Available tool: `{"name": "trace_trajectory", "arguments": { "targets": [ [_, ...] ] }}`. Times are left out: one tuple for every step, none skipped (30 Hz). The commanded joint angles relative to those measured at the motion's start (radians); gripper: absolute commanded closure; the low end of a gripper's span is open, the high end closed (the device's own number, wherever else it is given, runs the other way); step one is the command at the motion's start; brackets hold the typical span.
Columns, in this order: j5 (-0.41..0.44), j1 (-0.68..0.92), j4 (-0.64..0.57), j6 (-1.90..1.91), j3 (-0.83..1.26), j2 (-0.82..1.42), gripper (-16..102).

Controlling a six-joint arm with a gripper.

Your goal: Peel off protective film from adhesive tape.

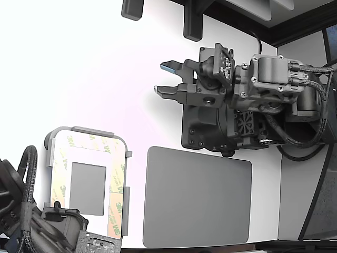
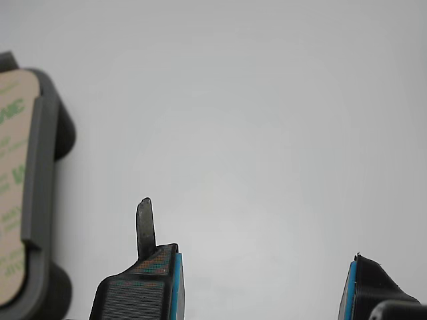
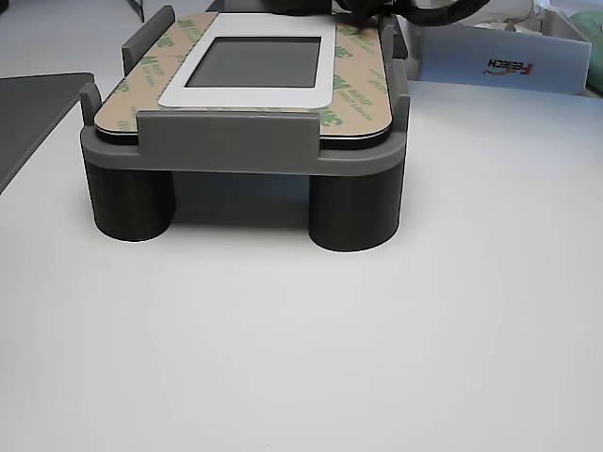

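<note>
Over the white table (image 1: 105, 79) in the exterior view, the gripper (image 1: 167, 78) hangs with its jaws spread apart and nothing between them. It is well apart from the grey holder frame (image 1: 63, 134) at that view's lower left. Inside the frame lies the adhesive tape (image 1: 117, 174), a border of strips around a small grey rectangle (image 1: 88, 188), surfaced in cream-tan protective film (image 1: 84, 141) with green "3M" print. A dark grey mat (image 1: 197, 196) lies between holder and arm base, and a second arm (image 1: 31, 226) shows at the lower left corner.

From the wrist view, two blue-padded fingertips (image 2: 175, 287) stand wide apart over bare table; one carries a thin dark blade-like tip. The holder's edge (image 2: 40, 200) with a strip of film (image 2: 10, 193) sits off to one side, untouched.

The other view looks low across the holder (image 3: 245, 141), raised on round legs, with the film (image 3: 358, 89) lying flat on top.

The liner looks thin, light and floppy, likely to tear or crease if pinched hard. A free corner or strip end, lifted by the blade tip, seems the best place to grip; no lifted corner is visible here.
</note>
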Motion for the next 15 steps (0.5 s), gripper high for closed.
{"name": "trace_trajectory", "arguments": {
  "targets": [
    [-0.155, -0.008, -0.012, -1.103, 0.014, 0.021, 97],
    [-0.150, -0.008, -0.011, -1.117, 0.014, 0.021, 97],
    [-0.138, -0.008, -0.011, -1.123, 0.014, 0.021, 97],
    [-0.132, -0.008, -0.015, -1.127, 0.014, 0.021, 97],
    [-0.129, -0.008, -0.017, -1.129, 0.014, 0.021, 97],
    [-0.126, -0.008, -0.017, -1.134, 0.014, 0.021, 97],
    [-0.126, -0.008, -0.018, -1.135, 0.014, 0.021, 97],
    [-0.126, -0.008, -0.020, -1.135, 0.014, 0.021, 97],
    [-0.126, -0.008, -0.018, -1.134, 0.014, 0.021, 97],
    [-0.124, -0.008, -0.011, -1.144, 0.014, 0.021, 97],
    [-0.121, -0.008, -0.006, -1.155, 0.014, 0.021, 97],
    [-0.120, -0.008, -0.003, -1.164, 0.014, 0.021, 97],
    [-0.118, -0.008, -0.002, -1.180, 0.014, 0.021, 97],
    [-0.106, -0.008, 0.000, -1.204, 0.014, 0.021, 97],
    [-0.092, -0.008, 0.000, -1.229, 0.014, 0.021, 97]
  ]
}}
